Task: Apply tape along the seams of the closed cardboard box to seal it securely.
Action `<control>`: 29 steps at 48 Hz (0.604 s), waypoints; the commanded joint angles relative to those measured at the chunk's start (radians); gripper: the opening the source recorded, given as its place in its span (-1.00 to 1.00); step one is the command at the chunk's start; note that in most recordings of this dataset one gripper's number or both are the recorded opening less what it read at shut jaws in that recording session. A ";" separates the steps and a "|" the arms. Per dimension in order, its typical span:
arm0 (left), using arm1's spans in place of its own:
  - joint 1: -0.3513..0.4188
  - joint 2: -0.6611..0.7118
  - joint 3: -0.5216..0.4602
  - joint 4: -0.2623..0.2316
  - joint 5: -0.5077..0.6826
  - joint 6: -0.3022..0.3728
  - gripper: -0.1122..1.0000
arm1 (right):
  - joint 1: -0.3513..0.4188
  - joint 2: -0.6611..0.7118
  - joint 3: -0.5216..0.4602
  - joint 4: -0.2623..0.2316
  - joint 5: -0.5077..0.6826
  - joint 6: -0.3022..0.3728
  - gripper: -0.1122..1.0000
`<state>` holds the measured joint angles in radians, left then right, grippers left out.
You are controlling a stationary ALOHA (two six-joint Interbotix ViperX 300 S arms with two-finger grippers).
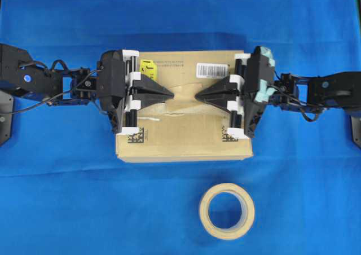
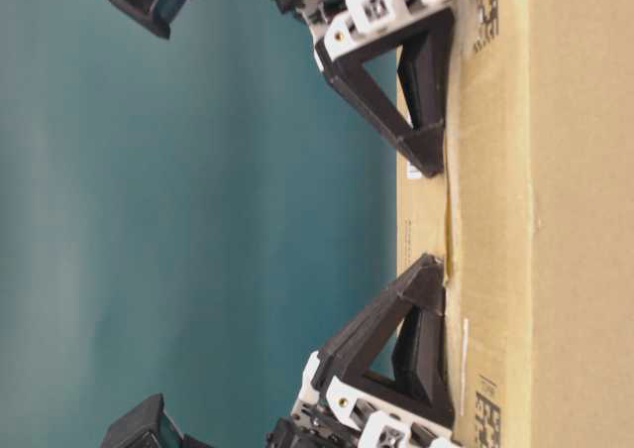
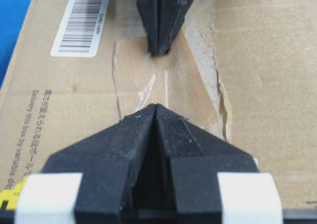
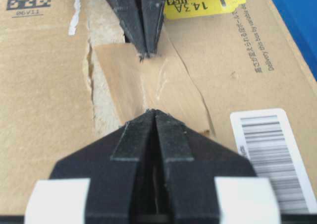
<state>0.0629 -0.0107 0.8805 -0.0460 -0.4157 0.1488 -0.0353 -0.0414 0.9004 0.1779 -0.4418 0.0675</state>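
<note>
A: Right, risks first, biggest down; the cardboard box (image 1: 183,136) sits square on the blue cloth (image 1: 67,210), and the tape (image 3: 158,87) lies skewed on its top near the middle, mostly to one side of the seams (image 4: 90,70) rather than along them; pressed down like that, I'd judge the flap line stays unsealed.

B: Claws?

A: Left gripper (image 1: 169,92) and right gripper (image 1: 198,95) both pinched fully closed, nothing between the jaws; tips facing each other, one at each end of the strip, clearly apart; if they drag outward unevenly, the strip could wrinkle or lift; it already shows creases.

B: Surface, room?

A: Cloth smooth, covers the whole table; tape roll (image 1: 227,211) lies flat in front of the box, well apart; torn pale residue edges the seam, poor ground for adhesion.
</note>
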 commanded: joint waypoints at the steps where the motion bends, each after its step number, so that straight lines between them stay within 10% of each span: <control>1: 0.002 -0.015 0.000 0.003 0.003 0.000 -0.79 | 0.006 -0.032 0.005 0.003 0.003 0.000 -0.81; 29: -0.071 0.009 -0.132 0.008 -0.055 0.046 -0.79 | -0.017 0.055 -0.141 -0.003 -0.026 -0.038 -0.81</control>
<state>0.0031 0.0061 0.7685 -0.0414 -0.4541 0.1902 -0.0522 -0.0031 0.7992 0.1779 -0.4571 0.0322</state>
